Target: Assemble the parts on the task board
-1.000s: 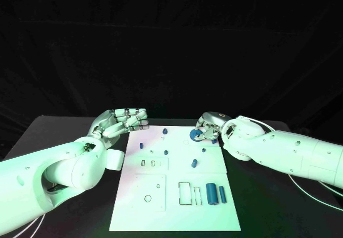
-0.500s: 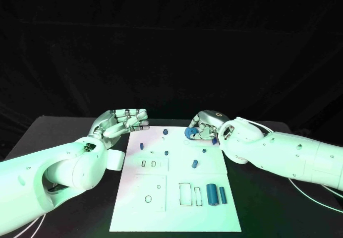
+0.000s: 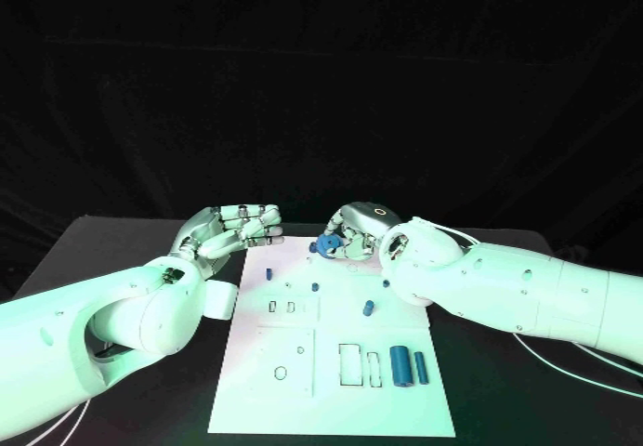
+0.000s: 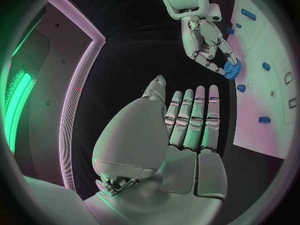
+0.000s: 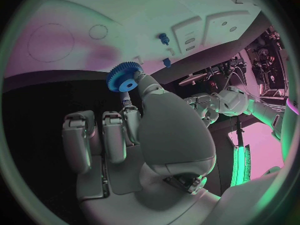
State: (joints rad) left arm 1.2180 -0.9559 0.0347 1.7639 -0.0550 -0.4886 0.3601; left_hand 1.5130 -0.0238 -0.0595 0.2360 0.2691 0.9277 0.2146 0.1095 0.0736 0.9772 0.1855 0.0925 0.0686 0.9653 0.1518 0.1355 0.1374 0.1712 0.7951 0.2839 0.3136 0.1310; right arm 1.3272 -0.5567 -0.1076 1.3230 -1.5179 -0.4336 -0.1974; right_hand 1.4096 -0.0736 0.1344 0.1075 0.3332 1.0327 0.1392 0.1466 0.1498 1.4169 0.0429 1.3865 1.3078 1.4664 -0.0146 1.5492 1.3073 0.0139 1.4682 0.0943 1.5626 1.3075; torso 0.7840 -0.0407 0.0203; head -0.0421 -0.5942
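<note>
The white task board (image 3: 335,348) lies in the middle of the black table. My right hand (image 3: 357,230) hovers over the board's far edge and pinches a blue gear (image 3: 328,243) at its fingertips; the gear (image 5: 123,79) shows its toothed rim and centre hole in the right wrist view. The left wrist view also has the right hand (image 4: 203,40) with the gear (image 4: 231,70). My left hand (image 3: 236,228) is by the board's far left corner, fingers extended (image 4: 190,117), holding nothing. Small blue pegs (image 3: 269,274) (image 3: 315,287) (image 3: 366,307) stand on the board.
A thick blue cylinder (image 3: 398,364) and a thinner one (image 3: 421,368) lie near the board's right front, beside rectangular slots (image 3: 348,361). A round recess (image 3: 281,373) sits at the left front. A white boxy part of my left wrist is beside the board's left edge.
My right hand has carried the blue gear leftwards along the board's far edge, closer to my left hand. The left hand has stayed in place.
</note>
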